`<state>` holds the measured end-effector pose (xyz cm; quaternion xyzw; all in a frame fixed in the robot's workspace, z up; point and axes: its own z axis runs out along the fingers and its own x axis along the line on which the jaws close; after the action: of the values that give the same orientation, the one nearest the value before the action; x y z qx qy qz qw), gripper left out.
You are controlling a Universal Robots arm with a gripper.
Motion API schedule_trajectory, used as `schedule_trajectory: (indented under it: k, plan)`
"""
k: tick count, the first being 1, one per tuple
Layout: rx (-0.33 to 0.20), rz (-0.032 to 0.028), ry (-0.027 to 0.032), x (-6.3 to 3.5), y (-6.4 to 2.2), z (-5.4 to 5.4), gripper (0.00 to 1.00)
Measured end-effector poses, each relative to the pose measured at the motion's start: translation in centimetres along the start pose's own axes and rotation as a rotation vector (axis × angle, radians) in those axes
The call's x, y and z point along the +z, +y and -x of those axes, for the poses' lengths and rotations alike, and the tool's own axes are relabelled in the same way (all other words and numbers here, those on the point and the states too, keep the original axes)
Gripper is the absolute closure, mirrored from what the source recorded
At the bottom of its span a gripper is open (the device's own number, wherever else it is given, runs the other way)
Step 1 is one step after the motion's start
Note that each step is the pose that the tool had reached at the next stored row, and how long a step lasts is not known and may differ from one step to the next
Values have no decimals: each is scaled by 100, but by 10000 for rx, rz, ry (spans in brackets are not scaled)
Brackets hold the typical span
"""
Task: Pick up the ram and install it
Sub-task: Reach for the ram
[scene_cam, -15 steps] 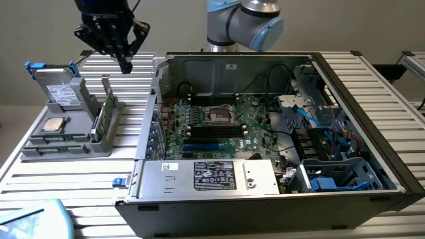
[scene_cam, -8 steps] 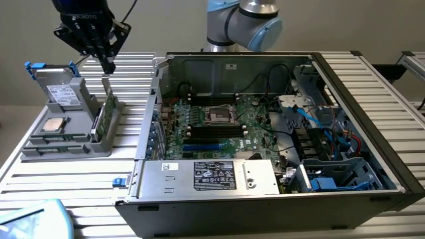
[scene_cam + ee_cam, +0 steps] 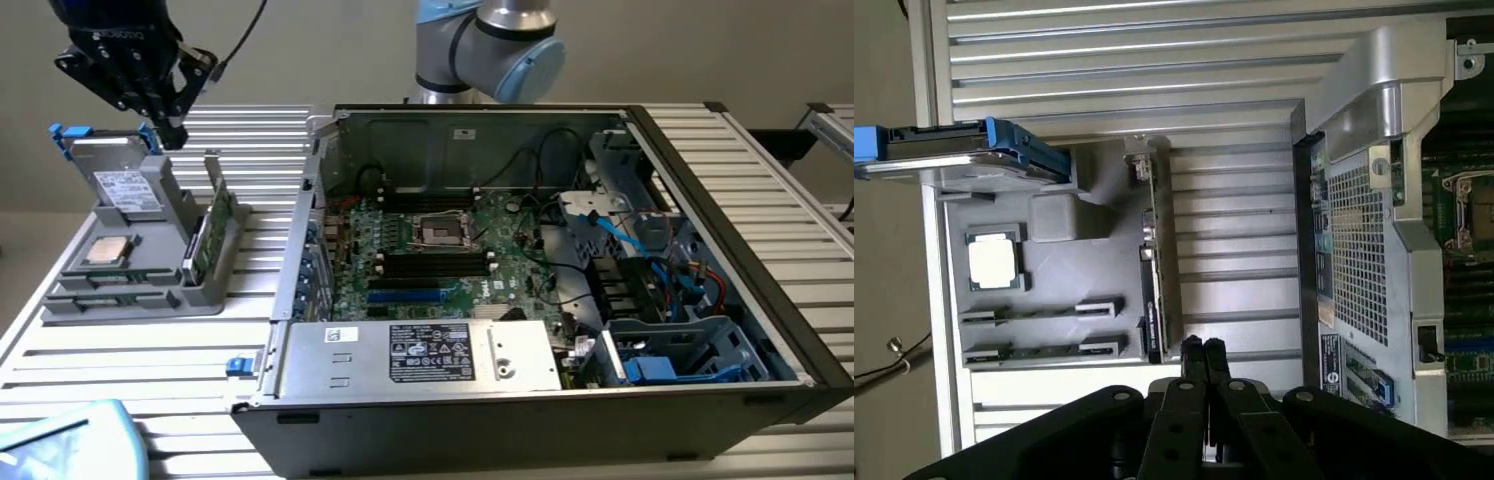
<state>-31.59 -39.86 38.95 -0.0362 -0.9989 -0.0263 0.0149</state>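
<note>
In the two slots at the near end of the grey tray [image 3: 134,305] [image 3: 1054,280], the ram [image 3: 210,228] [image 3: 1152,270] is stood on its long edge, upright, with nothing touching it. Beside it in the same tray, a square silver processor [image 3: 107,250] [image 3: 992,262] is laid flat in its recess, and a silver drive with blue rails [image 3: 114,178] [image 3: 964,152] is propped at the tray's far end. The jaws are seen closed together with nothing held between them; in the exterior view they are hung in the air above the far end of the tray, near the drive and clear of the ram. In the wrist view their tips are lined up close to one end of the expansion card. The tray and the case are both set on a slatted metal counter [image 3: 134,365] [image 3: 1234,260], the case lying open with its green motherboard [image 3: 441,250] exposed.
</note>
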Motion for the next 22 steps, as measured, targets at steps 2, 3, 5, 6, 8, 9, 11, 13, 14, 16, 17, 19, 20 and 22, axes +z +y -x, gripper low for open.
schedule_trajectory:
  k: [2, 3, 5, 6, 8, 9, 11, 13, 14, 16, 17, 19, 20, 22]
  plan:
    - [4, -6, 76, 8, -7, -90, 90]
    - [4, -7, 81, 13, -11, -136, 90]
    - [4, -6, 81, 23, -20, -225, 90]
    - [4, -6, 81, 27, -26, -272, 90]
    - [5, -6, 81, 34, -36, -361, 90]
    - [4, -6, 81, 38, -42, -406, 90]
    - [4, -5, 82, 45, -55, -495, 90]
    - [4, -2, 81, 52, -71, -588, 90]
    - [4, -1, 81, 54, -79, -630, 90]
    - [4, 2, 82, 59, -97, -722, 90]
    - [4, 8, 83, 61, -107, -761, 90]
    - [3, 27, 83, 64, -126, -832, 90]
    - [2, 35, 84, 65, -137, -873, 90]
    - [2, 50, 85, 67, -158, -953, 90]
